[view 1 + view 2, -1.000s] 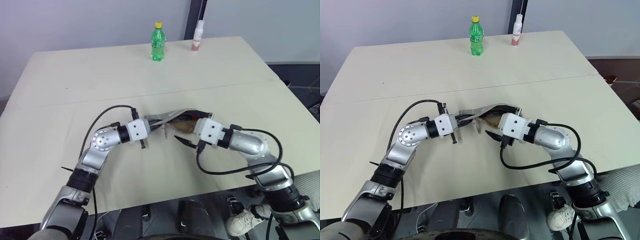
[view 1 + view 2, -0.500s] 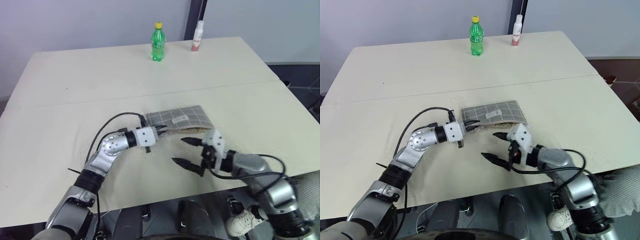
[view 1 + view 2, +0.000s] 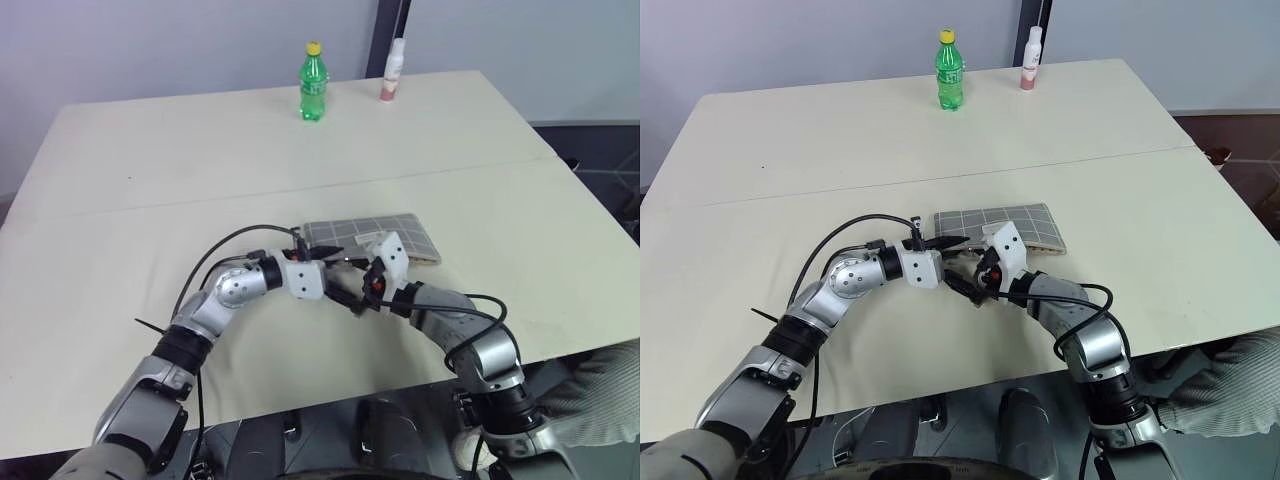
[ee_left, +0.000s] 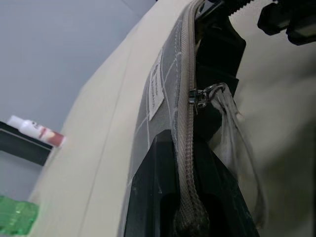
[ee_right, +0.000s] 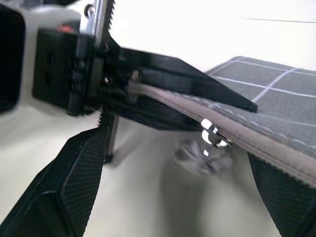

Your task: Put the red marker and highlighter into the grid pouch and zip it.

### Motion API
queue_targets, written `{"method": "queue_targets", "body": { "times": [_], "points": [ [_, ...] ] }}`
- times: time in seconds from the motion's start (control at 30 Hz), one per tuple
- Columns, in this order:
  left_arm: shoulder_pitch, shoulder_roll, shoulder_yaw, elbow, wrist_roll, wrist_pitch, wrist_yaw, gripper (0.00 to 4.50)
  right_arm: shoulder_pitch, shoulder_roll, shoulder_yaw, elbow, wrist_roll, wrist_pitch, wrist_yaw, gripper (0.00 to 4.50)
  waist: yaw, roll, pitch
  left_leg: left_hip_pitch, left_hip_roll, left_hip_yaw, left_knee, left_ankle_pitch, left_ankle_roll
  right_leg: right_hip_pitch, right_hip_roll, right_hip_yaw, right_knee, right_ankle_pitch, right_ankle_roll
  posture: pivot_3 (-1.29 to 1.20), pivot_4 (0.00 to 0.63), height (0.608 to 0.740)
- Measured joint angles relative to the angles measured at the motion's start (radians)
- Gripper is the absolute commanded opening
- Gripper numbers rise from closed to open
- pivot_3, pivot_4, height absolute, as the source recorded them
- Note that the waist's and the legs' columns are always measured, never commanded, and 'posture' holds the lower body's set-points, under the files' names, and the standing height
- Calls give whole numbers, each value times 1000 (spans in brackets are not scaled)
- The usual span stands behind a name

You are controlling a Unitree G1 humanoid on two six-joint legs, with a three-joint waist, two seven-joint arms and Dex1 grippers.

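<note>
Pale cream worktop (image 3: 150, 170) against a grey wall, seam line running across the middle of the frame. Green bottle (image 3: 313, 83) with yellow cap and a small white bottle (image 3: 391, 73) stand at the top centre, well apart from your arms.

The grid pouch (image 3: 385, 238) lies flat just right of centre, white label up, zipper edge facing the bottom of the frame. Your left gripper (image 3: 325, 262) is clamped shut on the pouch's left end; in the left wrist view its black fingers (image 4: 153, 197) pinch the zipper seam, with the metal pull (image 4: 200, 96) a little further along the seam.

Your right gripper (image 3: 352, 285) sits right beside the left one at that same corner, fingers (image 5: 69, 187) spread wide with the zipper edge between them. In the right wrist view the zipper pull (image 5: 211, 132) hangs in the gap between them, untouched.

Can't tell from here whether the red marker and highlighter are inside the pouch.
</note>
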Motion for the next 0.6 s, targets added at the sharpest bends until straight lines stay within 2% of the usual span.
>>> {"method": "queue_targets", "body": {
  "times": [0.23, 0.37, 0.6],
  "points": [
    [-4, 0, -6, 9, 2, -11, 11, 0, 2, -4, -1, 4, 0, 2, -1, 80, 0, 0, 0, 0, 1, 2, 0, 0, 0, -1, 0, 0, 0, 0, -1, 0, 150, 740],
    [-4, 1, -6, 11, 1, -11, 15, 0, 3, -10, -19, 4, 7, 4, -2, 34, 0, 0, 0, 0, 1, 2, -1, 0, 0, -2, 0, 0, 0, 1, -1, 0, 150, 740],
    [-6, 19, -5, 21, -3, -23, 26, 0, 23, -119, -120, 4, 12, 2, 20, 34, 0, 0, 0, 0, 3, 4, -1, 0, 0, -3, 0, 0, 0, 1, -2, 0, 150, 740]
  ]
}}
